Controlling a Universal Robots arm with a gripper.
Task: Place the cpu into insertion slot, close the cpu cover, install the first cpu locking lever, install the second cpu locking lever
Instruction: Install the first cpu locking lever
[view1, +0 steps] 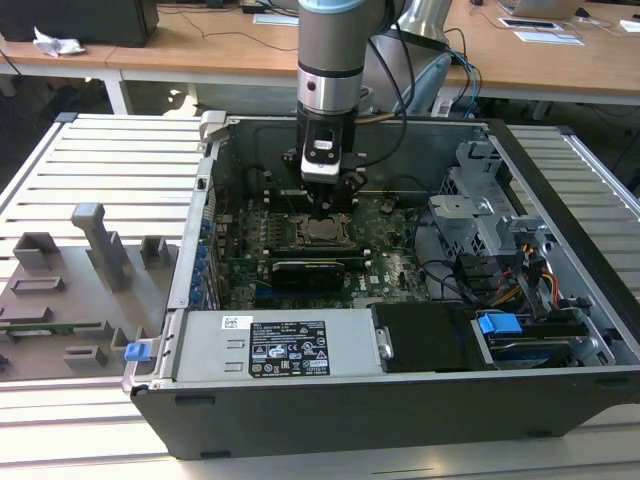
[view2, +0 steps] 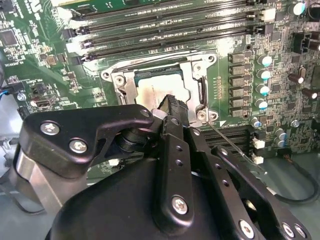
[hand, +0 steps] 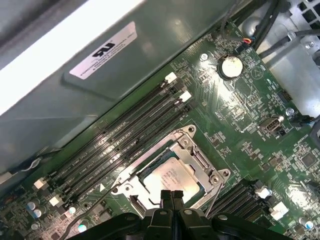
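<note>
The cpu (view1: 322, 232) (view2: 154, 93) (hand: 172, 176), a silver-grey square chip, lies in its socket on the green motherboard (view1: 392, 262). The cpu cover (view2: 194, 80) (hand: 196, 159), a silvery frame, lies flat around it, and the chip shows through its window. My gripper (view1: 326, 208) (view2: 172, 106) (hand: 172, 196) hangs straight over the socket, fingers shut together with nothing between them, their tips just above the chip's edge. A thin wire locking lever (view2: 231, 146) (hand: 215, 197) sticks out slanted beside the socket. Another lever (hand: 92, 209) runs off the opposite side.
The board sits deep in an open computer case (view1: 200, 200). Memory slots (hand: 127, 147) run beside the socket, with a black card (view1: 310, 270) on its other side. A power supply (view1: 270, 345), drive cage (view1: 480, 215) and cables (view1: 540, 285) crowd the case. Grey fixtures (view1: 100, 245) stand at the exterior view's left.
</note>
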